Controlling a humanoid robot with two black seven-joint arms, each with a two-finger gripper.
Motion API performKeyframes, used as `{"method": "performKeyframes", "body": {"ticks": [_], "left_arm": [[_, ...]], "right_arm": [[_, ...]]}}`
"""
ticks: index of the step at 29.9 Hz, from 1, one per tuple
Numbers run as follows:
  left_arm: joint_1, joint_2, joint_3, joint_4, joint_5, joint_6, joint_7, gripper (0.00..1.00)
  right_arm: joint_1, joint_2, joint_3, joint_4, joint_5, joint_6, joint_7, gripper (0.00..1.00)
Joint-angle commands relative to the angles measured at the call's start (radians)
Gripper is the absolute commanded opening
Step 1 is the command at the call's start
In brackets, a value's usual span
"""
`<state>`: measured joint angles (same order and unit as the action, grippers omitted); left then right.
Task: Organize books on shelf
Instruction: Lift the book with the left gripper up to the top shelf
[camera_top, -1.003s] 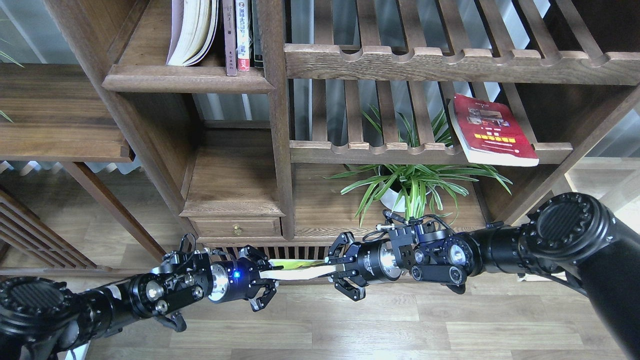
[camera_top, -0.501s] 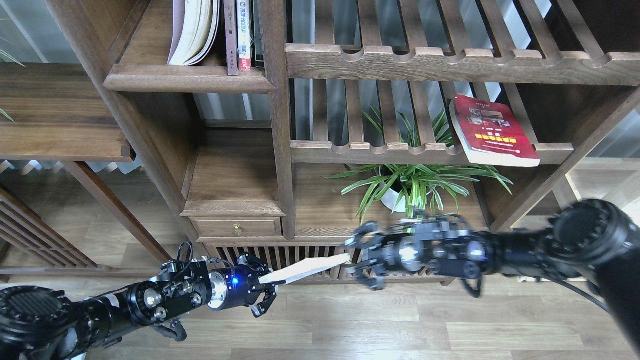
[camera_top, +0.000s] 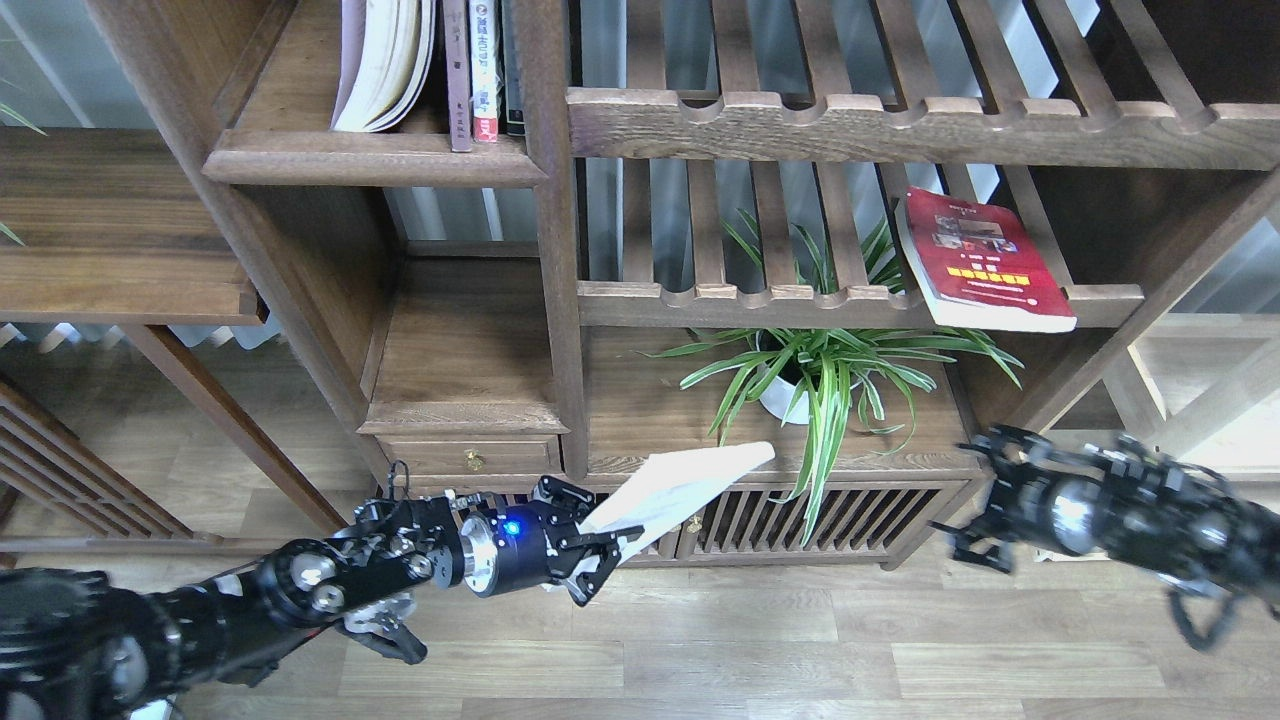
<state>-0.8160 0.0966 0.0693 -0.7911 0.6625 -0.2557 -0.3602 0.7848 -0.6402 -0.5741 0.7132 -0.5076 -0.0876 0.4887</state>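
Observation:
My left gripper (camera_top: 592, 532) is shut on one end of a thin book (camera_top: 690, 482). The book's broad white face shows, and it slants up to the right in front of the low cabinet. My right gripper (camera_top: 968, 505) is blurred at the far right, with fingers spread, empty and well clear of that book. The pale white-lavender book (camera_top: 385, 60) stands with fanned pages on the dark wooden shelf (camera_top: 370, 165) at upper left. The red book with a yellow band (camera_top: 985, 262) lies tilted on the slatted rack at right.
Slim maroon and red-white volumes (camera_top: 472, 75) stand beside the pale book against the upright post (camera_top: 555, 260). A potted spider plant (camera_top: 820, 370) sits on the low cabinet top. A small drawer unit (camera_top: 470, 455) is just above my left gripper. There is wooden floor below.
My right gripper has let go of the book and pulled away to the right. My left gripper has moved right with the book, which now tilts upward.

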Motion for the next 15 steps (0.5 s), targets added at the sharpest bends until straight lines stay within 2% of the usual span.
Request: {"method": "performKeyframes", "body": {"ticks": [1, 9, 15], "left_arm": [[0.005, 0.130, -0.040, -0.149, -0.001, 0.000, 0.006, 0.00], [0.018, 0.487, -0.091, -0.468, -0.018, -0.003, -0.009, 0.00], [0.023, 0.707, -0.164, -0.597, -0.067, -0.034, -0.026, 0.00]], "right_arm": [[-0.062, -0.048, 0.028, 0.000, 0.000, -0.012, 0.000, 0.99], [-0.185, -0.062, 0.042, 0.000, 0.000, -0.127, 0.000, 0.99], [-0.231, -0.064, 0.043, -0.006, 0.001, -0.178, 0.000, 0.99]]}}
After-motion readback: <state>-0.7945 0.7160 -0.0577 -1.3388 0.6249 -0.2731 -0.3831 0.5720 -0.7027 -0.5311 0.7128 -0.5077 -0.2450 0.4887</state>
